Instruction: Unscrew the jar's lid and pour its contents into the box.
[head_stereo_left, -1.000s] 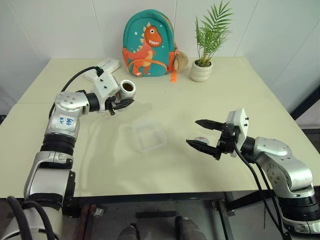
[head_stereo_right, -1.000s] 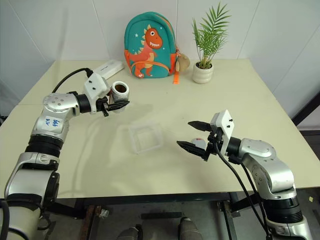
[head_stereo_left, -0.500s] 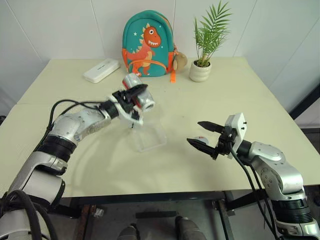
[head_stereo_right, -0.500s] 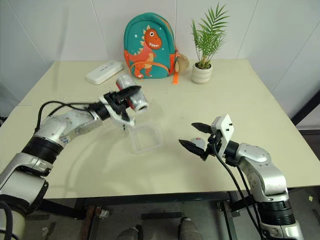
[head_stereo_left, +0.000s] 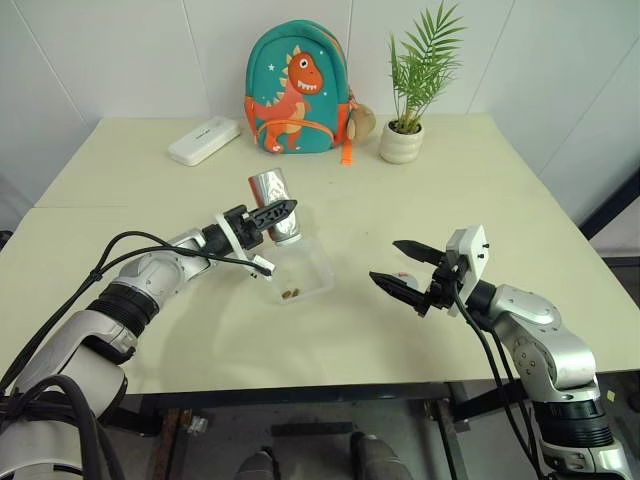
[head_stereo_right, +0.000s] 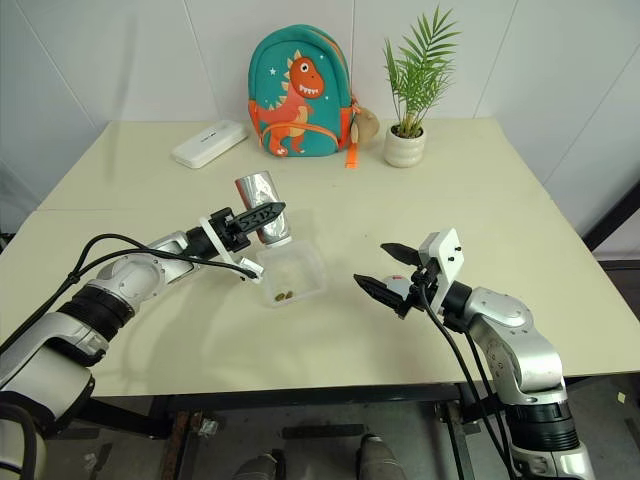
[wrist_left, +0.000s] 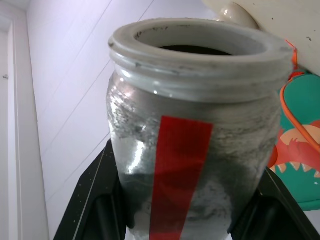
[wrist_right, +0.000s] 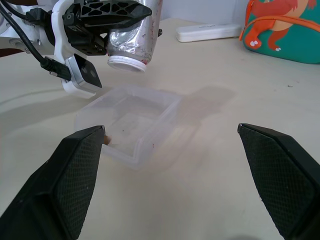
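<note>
The right gripper (head_stereo_left: 402, 267) is hovering well above the near right part of the table (head_stereo_left: 480, 200), its two black fingers (wrist_right: 75, 175) standing wide apart with nothing between them; behind those fingers, almost hidden by them, a small grey-and-red piece is lying on the tabletop, which may be the lid (head_stereo_left: 404, 279), though it is too covered to say for sure; to the left of that gripper, near the middle of the table, the box (head_stereo_left: 297, 277) is sitting flat, and a few brownish-gold pieces, the contents (head_stereo_left: 287, 294), are lying on its floor toward the near edge; directly over the box's far-left corner the left gripper (head_stereo_left: 281, 212) is clamping the jar (head_stereo_left: 271, 200) across its body, fingers closed tight on the glass; the jar is being held upside down and slightly tilted, its open white-rimmed mouth facing down toward the box and not touching it, a red strip running along its side; farther back, a white oblong case (head_stereo_left: 204, 140) is lying near the table's far left; a teal backpack (head_stereo_left: 297, 88) printed with an orange dinosaur is standing at the far edge against the wall; to its right a small palm in a white plant pot (head_stereo_left: 401, 142) is standing upright.
</note>
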